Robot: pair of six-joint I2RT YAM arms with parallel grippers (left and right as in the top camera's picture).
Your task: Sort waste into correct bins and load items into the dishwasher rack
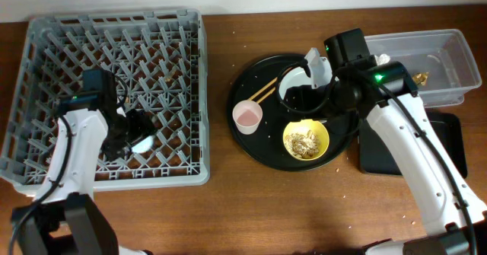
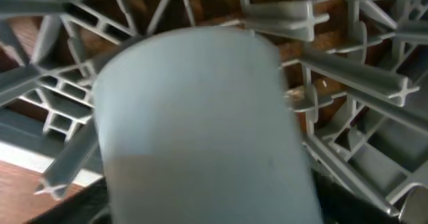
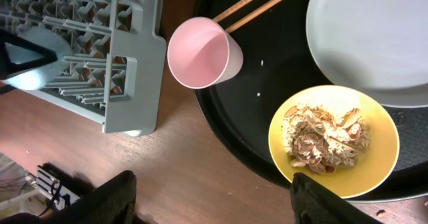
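Light-blue small plastic cup was inside the big grey lattice dishwasher rack, gripped by left fingers.
Early stage, approx: nothing else racked. Right fingers were spread wide & empty over the round black tray, which held the pink cup, wooden chopsticks, grey plate & yellow bowl w/ noodle scraps, not yet binned.

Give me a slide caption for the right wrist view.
Open end effector above a black tray holding a pink cup, chopsticks, a grey plate and a yellow bowl of food scraps.
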